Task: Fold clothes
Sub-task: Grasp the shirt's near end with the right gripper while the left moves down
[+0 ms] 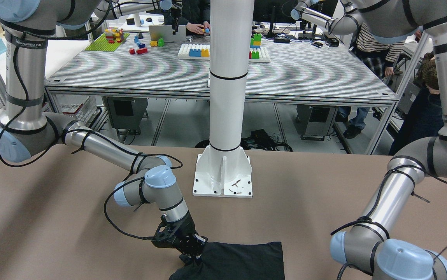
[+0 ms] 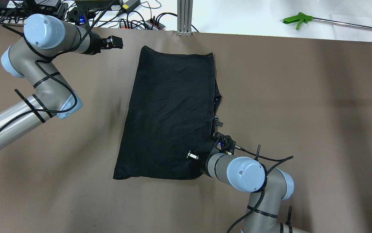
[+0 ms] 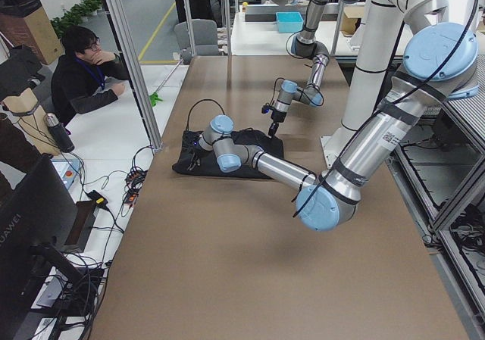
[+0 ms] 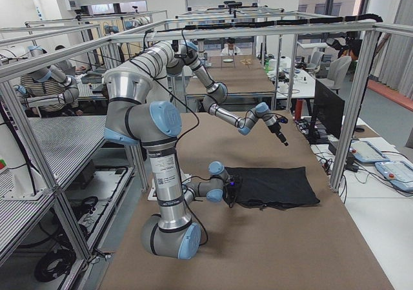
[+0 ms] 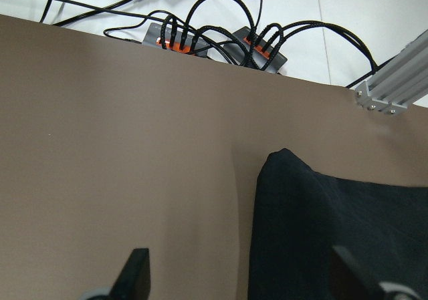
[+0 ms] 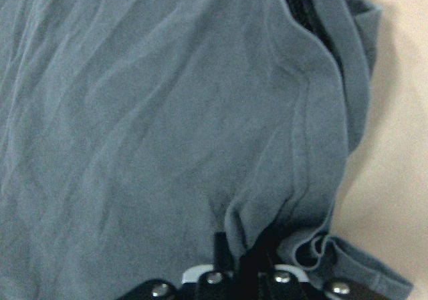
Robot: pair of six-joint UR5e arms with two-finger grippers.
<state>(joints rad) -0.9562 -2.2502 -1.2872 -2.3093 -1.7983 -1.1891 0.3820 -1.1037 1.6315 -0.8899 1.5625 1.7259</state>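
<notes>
Black garment (image 2: pixel 169 113) lies flat on the brown table (image 2: pixel 302 97), folded to a rough rectangle, its long sides running away from my base and its far edge close to the table's far border. Surface mostly smooth; the side towards my right arm shows a lower layer peeking out with small ripples. My right gripper (image 2: pixel 202 159) sits at the garment's near corner on that side, low on the cloth. The right wrist view shows its jaws pressed together on a bunched fold of the hem, fabric puckering around the pinch. The front-facing view confirms the same: right gripper down at the cloth's corner, which is crumpled there. My left gripper (image 2: pixel 116 42) hangs above bare table just beside the garment's far corner on my left side, clear of the cloth. Its fingers (image 5: pixel 137 276) stand wide apart in the left wrist view, nothing between them, with the rounded corner of the garment below and ahead. Past the table's far border: power strips (image 5: pixel 214 43) with black cables, and a green-handled grabber tool (image 2: pixel 297 20) on a white surface. A seated person (image 3: pixel 83 75) shows in the left side view, well away from the garment
</notes>
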